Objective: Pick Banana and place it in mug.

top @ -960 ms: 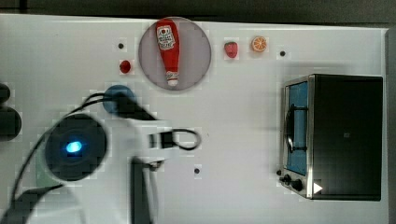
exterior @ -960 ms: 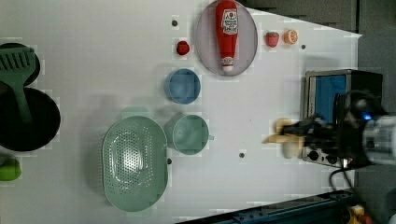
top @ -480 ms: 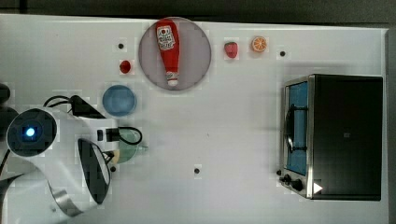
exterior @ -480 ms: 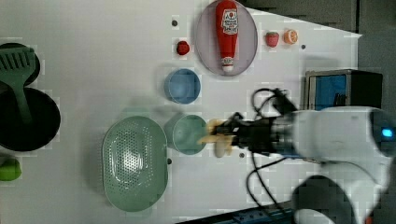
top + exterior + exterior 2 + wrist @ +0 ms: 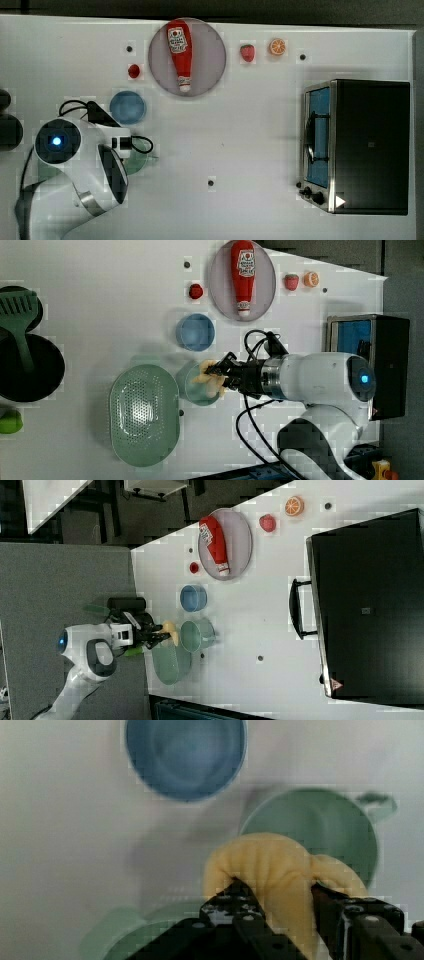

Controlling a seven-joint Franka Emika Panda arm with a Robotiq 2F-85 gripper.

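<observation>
Arm: your white arm reaches down over the tabletop. Gripper: clamped partway on the banana, which hangs over the mug's rim.

Mug: pale mint green, nothing inside, between the blue cup and the green colander; both hold nothing.

Plate: near the tabletop's far edge in the left view, you have a red ketchup bottle lying on it.

This looks like a robotics lab staged as a toy kitchen. A white table on grey carpet holds a toaster oven, a ketchup bottle on a plate and a colander. A white robot arm trailing black cables reaches over it.
</observation>
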